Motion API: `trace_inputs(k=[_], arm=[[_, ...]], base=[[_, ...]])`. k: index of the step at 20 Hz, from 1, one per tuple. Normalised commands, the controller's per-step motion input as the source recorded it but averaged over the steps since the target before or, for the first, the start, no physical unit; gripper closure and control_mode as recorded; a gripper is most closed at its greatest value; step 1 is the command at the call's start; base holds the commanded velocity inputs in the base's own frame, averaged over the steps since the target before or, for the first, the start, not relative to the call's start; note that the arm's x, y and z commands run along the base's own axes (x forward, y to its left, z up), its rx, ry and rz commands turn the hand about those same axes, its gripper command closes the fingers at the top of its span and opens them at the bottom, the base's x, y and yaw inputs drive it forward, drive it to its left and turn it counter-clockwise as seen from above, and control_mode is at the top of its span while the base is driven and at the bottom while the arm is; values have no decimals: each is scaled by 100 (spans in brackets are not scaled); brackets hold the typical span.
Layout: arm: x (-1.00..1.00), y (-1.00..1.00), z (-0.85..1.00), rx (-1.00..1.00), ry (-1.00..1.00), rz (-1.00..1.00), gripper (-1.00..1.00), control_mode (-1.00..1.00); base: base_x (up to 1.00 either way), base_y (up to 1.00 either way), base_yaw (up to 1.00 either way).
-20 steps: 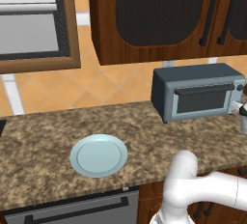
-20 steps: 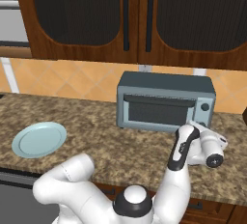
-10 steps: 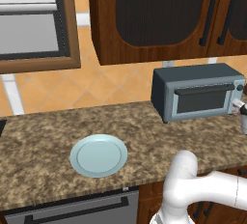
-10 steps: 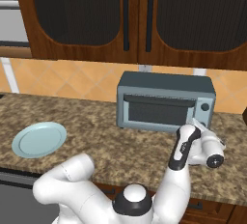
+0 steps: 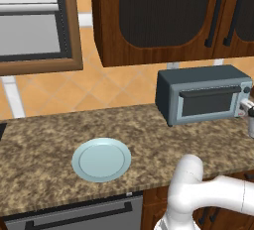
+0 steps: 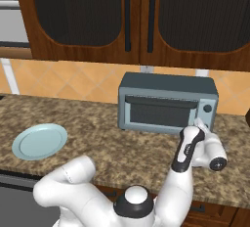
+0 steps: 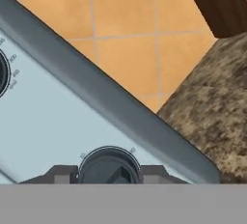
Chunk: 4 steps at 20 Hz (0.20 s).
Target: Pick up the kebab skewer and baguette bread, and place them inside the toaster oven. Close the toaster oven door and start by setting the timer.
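The blue-grey toaster oven [image 5: 203, 95] [image 6: 166, 103] stands on the counter with its door [image 5: 206, 102] [image 6: 158, 114] closed and the bar handle across the top. My gripper [image 6: 200, 122] [image 5: 246, 107] is up against the right-hand control panel. In the hand view the lower round knob [image 7: 110, 164] sits between my two fingertips, which press its sides; the gripper [image 7: 110, 175] is shut on it. Another knob [image 7: 2, 71] shows at the left edge. The kebab skewer and the baguette bread are hidden from view.
A pale blue plate [image 5: 101, 158] [image 6: 40, 141] lies bare on the granite counter [image 5: 44, 140] left of the oven. Dark wooden cabinets [image 6: 139, 15] hang above. The counter's right end and a dark cabinet edge [image 7: 217, 6] lie beyond the oven.
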Motion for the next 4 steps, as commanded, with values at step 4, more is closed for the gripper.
trace_inputs(k=[4], arm=[[0,-6,0,33,-3,0,100,-100]], base=[[0,0,0]])
